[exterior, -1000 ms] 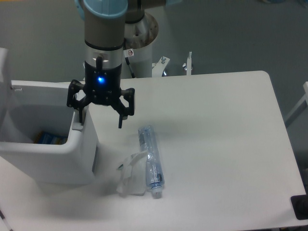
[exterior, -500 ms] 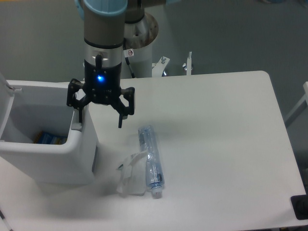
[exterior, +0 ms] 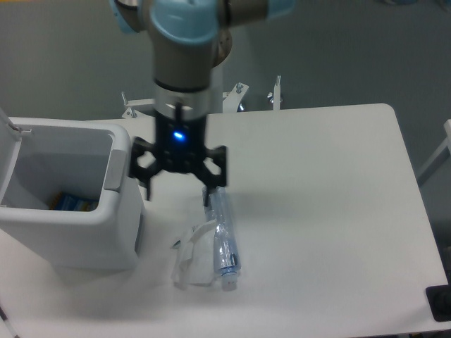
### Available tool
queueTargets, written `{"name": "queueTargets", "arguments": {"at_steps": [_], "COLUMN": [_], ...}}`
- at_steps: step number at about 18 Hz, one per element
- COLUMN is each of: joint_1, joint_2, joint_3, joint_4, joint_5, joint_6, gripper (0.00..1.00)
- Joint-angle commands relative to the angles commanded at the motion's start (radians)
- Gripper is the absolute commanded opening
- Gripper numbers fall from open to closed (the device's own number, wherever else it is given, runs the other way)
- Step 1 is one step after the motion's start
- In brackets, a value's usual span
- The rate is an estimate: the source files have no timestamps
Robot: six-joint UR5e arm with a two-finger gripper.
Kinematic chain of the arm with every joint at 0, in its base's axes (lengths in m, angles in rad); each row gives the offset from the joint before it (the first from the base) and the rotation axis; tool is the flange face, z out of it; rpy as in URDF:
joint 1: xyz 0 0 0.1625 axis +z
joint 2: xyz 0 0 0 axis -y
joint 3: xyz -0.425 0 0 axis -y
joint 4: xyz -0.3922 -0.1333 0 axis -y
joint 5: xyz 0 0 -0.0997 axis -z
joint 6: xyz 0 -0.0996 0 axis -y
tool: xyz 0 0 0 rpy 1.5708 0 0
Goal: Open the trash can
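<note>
**Bin open, my fingers spread above the table**

The large boxy white plastic trash can [exterior: 77, 211] sits at the left edge of the white table [exterior: 331, 211], its mouth uncovered so I see straight down into it. Its flat lid [exterior: 7, 141] stands swung up at the far left, mostly cut off by the frame. A grey push tab [exterior: 113, 167] lies along the rim on the side nearest me. Something blue and yellow [exterior: 70, 203] rests at the bottom inside; I cannot tell what it is.

My black two-finger gripper [exterior: 177, 196] hangs just right of the bin, apart from it, fingers spread wide and holding nothing. A blue light glows on my wrist.

My right fingertip is over the top end of a clear plastic bottle [exterior: 223, 239] lying on its side on the table. Beside the bottle, on its left, lies a crumpled piece of clear plastic wrapping [exterior: 192, 260].
</note>
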Motion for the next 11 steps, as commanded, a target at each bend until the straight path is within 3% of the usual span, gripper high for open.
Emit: {"name": "queueTargets", "arguments": {"at_steps": [11], "joint_1": [0.126], "joint_2": [-0.100], "joint_3": [-0.014], "joint_4": [0.002], "joint_5": [0.103], "joint_6": [0.293], "gripper": [1.00]}}
